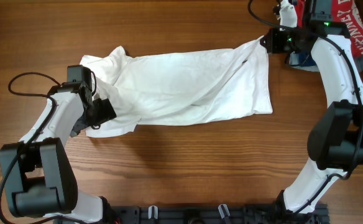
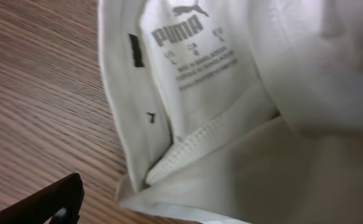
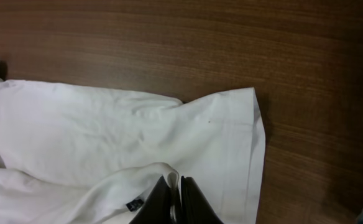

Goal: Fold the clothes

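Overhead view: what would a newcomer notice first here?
A white T-shirt lies spread across the middle of the wooden table. The right gripper pinches its top right corner, and the left gripper sits at its left end. A red garment lies in the far right corner.

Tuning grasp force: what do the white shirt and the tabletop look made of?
White T-shirt: thin soft knit, likely cotton; matte, drapes in loose wrinkles, ribbed collar seam and printed neck label visible. Table: wood or wood-grain laminate, brown, smooth with faint sheen; which one is unclear.

"PUMA" with cat logo printed inside T-shirt (image 2: 243,93) neck; smaller lines unreadable.
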You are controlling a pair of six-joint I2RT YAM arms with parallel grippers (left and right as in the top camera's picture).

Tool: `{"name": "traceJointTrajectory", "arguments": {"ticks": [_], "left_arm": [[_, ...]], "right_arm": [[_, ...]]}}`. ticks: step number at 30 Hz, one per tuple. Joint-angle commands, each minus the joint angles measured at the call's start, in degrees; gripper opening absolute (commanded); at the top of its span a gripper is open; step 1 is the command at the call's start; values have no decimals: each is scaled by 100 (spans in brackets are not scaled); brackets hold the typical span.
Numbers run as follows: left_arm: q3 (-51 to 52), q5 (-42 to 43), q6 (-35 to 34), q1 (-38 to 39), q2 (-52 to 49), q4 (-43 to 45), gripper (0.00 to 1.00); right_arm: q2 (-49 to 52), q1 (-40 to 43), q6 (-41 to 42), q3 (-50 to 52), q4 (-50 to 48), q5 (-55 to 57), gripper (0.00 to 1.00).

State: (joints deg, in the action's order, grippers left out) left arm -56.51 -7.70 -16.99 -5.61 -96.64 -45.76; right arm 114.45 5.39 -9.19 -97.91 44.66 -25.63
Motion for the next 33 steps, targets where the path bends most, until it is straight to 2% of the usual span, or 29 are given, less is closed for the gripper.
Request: {"name": "traceJointTrajectory", "arguments": {"ticks": [1, 3, 4, 7, 9, 15, 19, 21, 22, 23, 24, 25, 26, 29, 33], "left_arm": [[26, -321, 179, -17, 63, 59, 96], [26, -136, 173, -17, 63, 59, 86], [26, -20, 155, -17, 63, 52, 78], [26, 343, 155, -17, 63, -70, 40], [26, 457, 155, -17, 63, -179, 28], [26, 470, 153, -20, 63, -479, 20], [20, 505, -197, -26, 66, -573, 14], [-24, 638, -341, -31, 66, -660, 19], [-55, 833, -341, -31, 66, -710, 28], [-70, 1016, -339, -31, 66, -734, 43], [-72, 1191, -339, -28, 66, -754, 51], [-72, 1355, -339, -28, 66, -787, 52], [-72, 1460, -339, -28, 66, -802, 51], [-72, 1628, -339, -28, 66, -890, 37], [-70, 1552, -275, -28, 63, -918, 32]], "right_arm": [[151, -31, 33, 11, -37, 63, 8], [151, -31, 33, 11, -55, 63, 9], [151, -31, 35, 11, -74, 61, 9], [151, -31, 37, 11, -105, 61, 9], [151, -31, 37, 11, -105, 61, 9], [151, -31, 35, 11, -116, 59, 9], [151, -31, 44, 11, -94, 57, 9], [151, -31, 118, 11, -94, 57, 9], [151, -31, 199, 11, -94, 57, 9], [151, -31, 208, 11, -94, 55, 10], [151, -31, 210, 11, -94, 55, 10], [151, -31, 210, 11, -92, 52, 11], [151, -31, 212, 11, -90, 52, 11], [151, -31, 212, 11, -70, 50, 12], [151, -31, 227, 11, -63, 33, 13]]}}
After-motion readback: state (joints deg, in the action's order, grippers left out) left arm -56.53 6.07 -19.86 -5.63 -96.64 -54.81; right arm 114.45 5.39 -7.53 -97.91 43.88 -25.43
